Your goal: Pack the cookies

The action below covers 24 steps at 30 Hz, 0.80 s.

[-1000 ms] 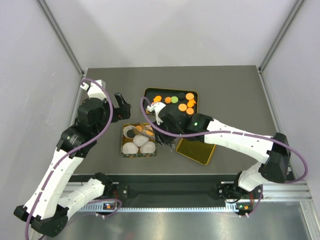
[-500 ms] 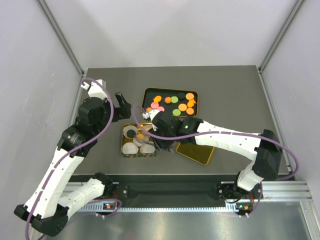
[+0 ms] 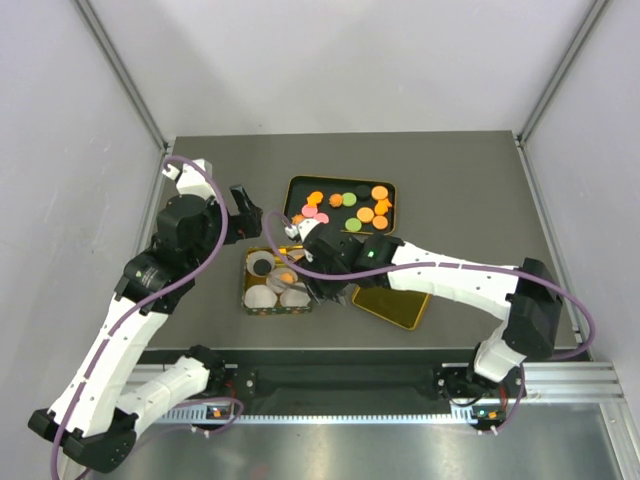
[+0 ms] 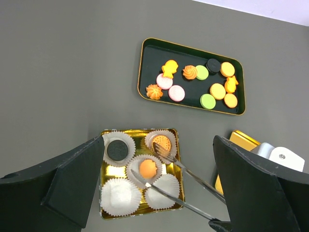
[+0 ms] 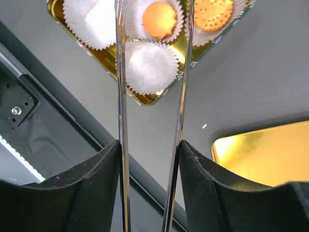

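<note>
Loose cookies point(image 3: 345, 205) lie in the dark tray point(image 3: 297, 185), orange, pink, green and one dark point(image 4: 213, 65). The gold tray point(image 3: 245, 292) holds white paper cups. One cup has a dark cookie point(image 4: 116, 150), one a patterned orange cookie point(image 4: 161, 143), and the middle one a plain orange cookie point(image 4: 147, 168) point(image 5: 159, 19). My right gripper point(image 3: 325, 283) point(image 5: 149, 145) is shut on metal tongs point(image 5: 182, 106). Their tips are spread either side of the plain orange cookie, which lies free in its cup. My left gripper point(image 3: 246, 208) point(image 4: 158, 141) hangs open and empty behind the gold tray.
Two empty paper cups point(image 4: 116, 195) point(image 5: 149, 66) fill the gold tray's near row. A gold lid point(image 3: 392, 300) point(image 5: 263, 154) lies right of it, partly under my right arm. The table's front edge and frame rail point(image 5: 29, 92) run close below the tray.
My right arm swung left over the gold tray with an orange cookie in the tongs. The tongs then spread, and the cookie now lies in the middle cup. The left arm stayed still.
</note>
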Each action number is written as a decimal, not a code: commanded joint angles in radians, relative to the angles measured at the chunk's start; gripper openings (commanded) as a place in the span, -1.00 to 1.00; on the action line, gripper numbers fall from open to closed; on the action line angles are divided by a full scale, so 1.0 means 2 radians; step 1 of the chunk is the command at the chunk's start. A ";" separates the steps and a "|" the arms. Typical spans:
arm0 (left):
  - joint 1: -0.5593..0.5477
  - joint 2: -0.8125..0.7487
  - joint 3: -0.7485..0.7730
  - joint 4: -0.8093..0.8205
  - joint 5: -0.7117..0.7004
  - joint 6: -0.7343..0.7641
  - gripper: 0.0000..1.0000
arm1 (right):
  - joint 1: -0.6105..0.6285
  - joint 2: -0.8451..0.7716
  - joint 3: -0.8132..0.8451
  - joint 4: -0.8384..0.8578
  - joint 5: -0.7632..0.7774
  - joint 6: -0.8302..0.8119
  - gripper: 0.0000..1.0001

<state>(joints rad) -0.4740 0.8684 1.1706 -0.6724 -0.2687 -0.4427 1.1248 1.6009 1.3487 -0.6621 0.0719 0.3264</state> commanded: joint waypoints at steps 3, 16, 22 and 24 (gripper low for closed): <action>0.001 -0.006 0.005 0.024 -0.003 0.003 0.98 | -0.009 -0.049 0.025 0.002 0.041 -0.003 -0.01; 0.001 -0.008 0.008 0.023 -0.001 0.002 0.98 | -0.176 -0.077 0.010 -0.002 0.076 -0.028 -0.04; 0.001 -0.003 0.009 0.024 0.002 0.004 0.98 | -0.216 -0.041 -0.002 0.019 0.083 -0.030 -0.05; 0.001 -0.002 0.010 0.023 0.001 0.004 0.98 | -0.223 -0.026 -0.002 0.023 0.085 -0.031 -0.06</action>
<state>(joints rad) -0.4740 0.8684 1.1706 -0.6724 -0.2695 -0.4427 0.7010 1.5143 1.3479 -0.6712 0.2169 0.2802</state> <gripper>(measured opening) 0.991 0.476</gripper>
